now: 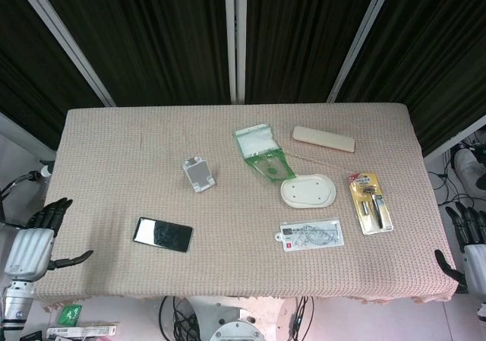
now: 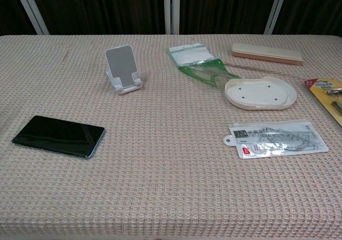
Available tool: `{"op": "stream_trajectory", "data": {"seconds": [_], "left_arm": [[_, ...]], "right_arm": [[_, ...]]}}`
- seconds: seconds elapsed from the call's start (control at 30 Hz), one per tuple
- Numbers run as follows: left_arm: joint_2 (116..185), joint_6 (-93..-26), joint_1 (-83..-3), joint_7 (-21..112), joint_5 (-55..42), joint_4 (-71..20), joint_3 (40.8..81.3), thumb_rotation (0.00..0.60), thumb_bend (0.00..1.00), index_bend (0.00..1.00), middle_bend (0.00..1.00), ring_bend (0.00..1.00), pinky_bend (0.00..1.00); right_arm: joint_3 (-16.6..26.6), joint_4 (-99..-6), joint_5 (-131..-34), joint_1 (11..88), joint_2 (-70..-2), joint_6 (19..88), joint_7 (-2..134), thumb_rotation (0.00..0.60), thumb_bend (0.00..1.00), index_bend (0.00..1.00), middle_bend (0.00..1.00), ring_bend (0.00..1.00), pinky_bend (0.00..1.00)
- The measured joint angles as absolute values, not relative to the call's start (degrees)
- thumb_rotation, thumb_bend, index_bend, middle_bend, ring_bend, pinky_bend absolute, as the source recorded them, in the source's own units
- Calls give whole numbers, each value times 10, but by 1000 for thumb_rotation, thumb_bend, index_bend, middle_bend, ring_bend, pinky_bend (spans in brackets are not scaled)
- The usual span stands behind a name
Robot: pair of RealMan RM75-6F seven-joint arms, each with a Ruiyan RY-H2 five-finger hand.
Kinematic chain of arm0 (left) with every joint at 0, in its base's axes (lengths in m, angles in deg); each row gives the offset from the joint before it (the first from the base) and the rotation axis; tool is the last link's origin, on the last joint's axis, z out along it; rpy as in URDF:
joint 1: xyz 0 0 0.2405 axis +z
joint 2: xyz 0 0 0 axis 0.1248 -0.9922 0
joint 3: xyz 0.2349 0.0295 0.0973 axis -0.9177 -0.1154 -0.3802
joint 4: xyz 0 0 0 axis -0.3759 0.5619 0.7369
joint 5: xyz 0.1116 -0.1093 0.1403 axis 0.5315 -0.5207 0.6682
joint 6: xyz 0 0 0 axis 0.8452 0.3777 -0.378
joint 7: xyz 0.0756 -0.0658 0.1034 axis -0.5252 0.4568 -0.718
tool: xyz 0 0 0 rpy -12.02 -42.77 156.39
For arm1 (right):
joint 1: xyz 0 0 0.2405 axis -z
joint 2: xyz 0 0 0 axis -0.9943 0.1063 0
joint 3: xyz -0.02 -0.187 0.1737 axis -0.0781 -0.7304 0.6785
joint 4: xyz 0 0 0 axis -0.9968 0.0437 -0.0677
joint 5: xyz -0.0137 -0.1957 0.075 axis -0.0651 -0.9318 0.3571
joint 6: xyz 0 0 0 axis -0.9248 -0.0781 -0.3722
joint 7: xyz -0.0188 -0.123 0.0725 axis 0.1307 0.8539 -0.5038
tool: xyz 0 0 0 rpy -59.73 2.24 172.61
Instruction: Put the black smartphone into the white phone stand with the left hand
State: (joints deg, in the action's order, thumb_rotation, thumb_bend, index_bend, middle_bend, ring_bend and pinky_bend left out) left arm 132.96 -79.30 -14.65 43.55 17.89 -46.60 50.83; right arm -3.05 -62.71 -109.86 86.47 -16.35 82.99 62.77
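Observation:
The black smartphone [image 1: 162, 235] [image 2: 59, 136] lies flat, screen up, on the left part of the table. The white phone stand [image 1: 198, 175] [image 2: 123, 69] stands upright and vacant, farther back and to the right of the phone. My left hand [image 1: 36, 242] hangs off the table's left edge, fingers spread, holding nothing, well left of the phone. My right hand [image 1: 469, 246] is at the table's right edge, fingers apart and holding nothing. Neither hand shows in the chest view.
A green-and-white packet [image 1: 260, 150], a beige case [image 1: 323, 138], a cream oval tray [image 1: 308, 191], a clear blister pack [image 1: 310, 235] and a yellow carded tool pack [image 1: 370, 202] fill the right half of the woven tablecloth [image 1: 99, 151].

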Motion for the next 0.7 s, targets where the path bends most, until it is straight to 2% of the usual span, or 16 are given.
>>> {"op": "stream_trajectory", "data": {"seconds": [0.43, 0.57, 0.7], "left_arm": [[1329, -786, -150, 428, 219, -472, 503, 341, 0, 52, 68, 77, 175], [1328, -761, -167, 406, 237, -484, 500, 411, 0, 52, 65, 77, 176], [1335, -729, -188, 383, 248, -484, 500, 451, 0, 52, 64, 77, 176]], "right_arm": [[-32, -614, -1098, 868, -166, 834, 614, 600, 241, 0, 0, 0, 0], [-33, -617, -1096, 869, -166, 833, 617, 600, 240, 0, 0, 0, 0], [-32, -619, -1095, 867, -163, 830, 623, 600, 240, 0, 0, 0, 0]]}}
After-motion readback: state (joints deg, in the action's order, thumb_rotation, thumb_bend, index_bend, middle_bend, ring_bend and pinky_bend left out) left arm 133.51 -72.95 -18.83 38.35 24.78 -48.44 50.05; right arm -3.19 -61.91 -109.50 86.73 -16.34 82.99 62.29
